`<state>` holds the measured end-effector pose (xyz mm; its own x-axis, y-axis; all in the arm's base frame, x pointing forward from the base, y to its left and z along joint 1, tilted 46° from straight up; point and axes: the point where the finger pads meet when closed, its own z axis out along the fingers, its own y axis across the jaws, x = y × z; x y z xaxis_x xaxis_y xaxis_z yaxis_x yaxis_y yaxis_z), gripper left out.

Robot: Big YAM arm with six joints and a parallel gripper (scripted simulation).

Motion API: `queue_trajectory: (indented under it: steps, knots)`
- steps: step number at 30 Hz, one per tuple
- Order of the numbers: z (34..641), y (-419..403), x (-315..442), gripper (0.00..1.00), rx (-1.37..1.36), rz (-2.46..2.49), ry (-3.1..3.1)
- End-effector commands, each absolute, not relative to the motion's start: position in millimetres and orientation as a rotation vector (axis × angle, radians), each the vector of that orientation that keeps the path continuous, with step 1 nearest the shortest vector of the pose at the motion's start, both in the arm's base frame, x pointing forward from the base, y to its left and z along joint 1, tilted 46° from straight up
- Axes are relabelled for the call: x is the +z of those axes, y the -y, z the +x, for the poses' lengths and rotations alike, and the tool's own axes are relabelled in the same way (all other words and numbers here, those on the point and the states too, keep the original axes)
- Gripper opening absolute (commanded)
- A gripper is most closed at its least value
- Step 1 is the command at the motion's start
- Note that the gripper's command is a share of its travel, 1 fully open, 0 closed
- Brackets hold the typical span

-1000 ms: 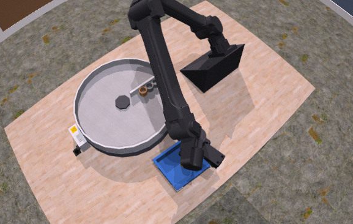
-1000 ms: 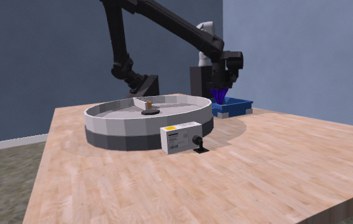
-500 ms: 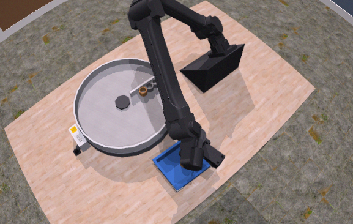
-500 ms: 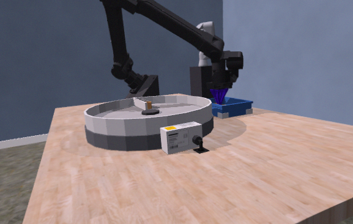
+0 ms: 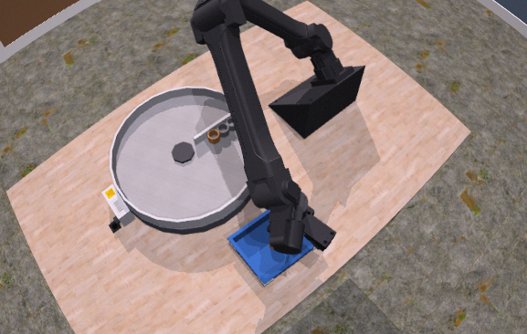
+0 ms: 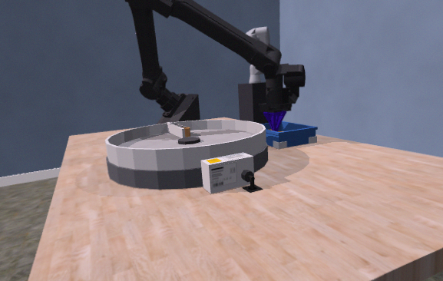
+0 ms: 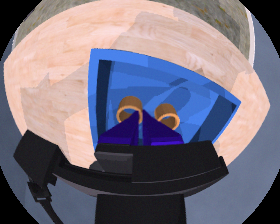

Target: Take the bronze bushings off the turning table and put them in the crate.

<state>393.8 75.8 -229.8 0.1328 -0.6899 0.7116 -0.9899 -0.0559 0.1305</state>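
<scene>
In the wrist view, the closed end effector (image 6: pixel 276 129) (image 7: pixel 140 113) grips one bronze bushing (image 7: pixel 129 101) by its wall, within the crate (image 5: pixel 258 262) (image 6: pixel 298 137) (image 7: pixel 93 100); a second bushing (image 7: pixel 165 108) lies at three o'clock. In the top view, another bronze bushing (image 5: pixel 211 134) (image 6: pixel 187 132) sits toward eleven.

My purple jaws point down over the blue crate (image 5: pixel 254 266) (image 6: pixel 298 137) (image 7: pixel 93 95). Left of them in the exterior view, one bronze bushing (image 5: pixel 213 140) (image 6: pixel 187 132) stands inside the turning table (image 5: pixel 185 218) (image 6: pixel 156 159), by the white divider (image 5: pixel 210 128) (image 6: pixel 176 130).

Wooden table (image 5: pixel 185 269) (image 6: pixel 240 230) (image 7: pixel 51 65), turning table (image 5: pixel 149 182) (image 6: pixel 156 158), blue crate (image 5: pixel 258 269) (image 6: pixel 298 136) (image 7: pixel 93 100)
</scene>
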Motion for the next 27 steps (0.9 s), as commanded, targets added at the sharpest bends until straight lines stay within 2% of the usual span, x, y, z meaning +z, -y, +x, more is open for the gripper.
queue_trajectory:
  steps: [1,27]
  knots:
    - [406.5,-77.6,-226.0,0.0,0.65,1.824,1.64]
    - [411.1,-79.8,-225.4,0.0,0.656,1.827,1.649]
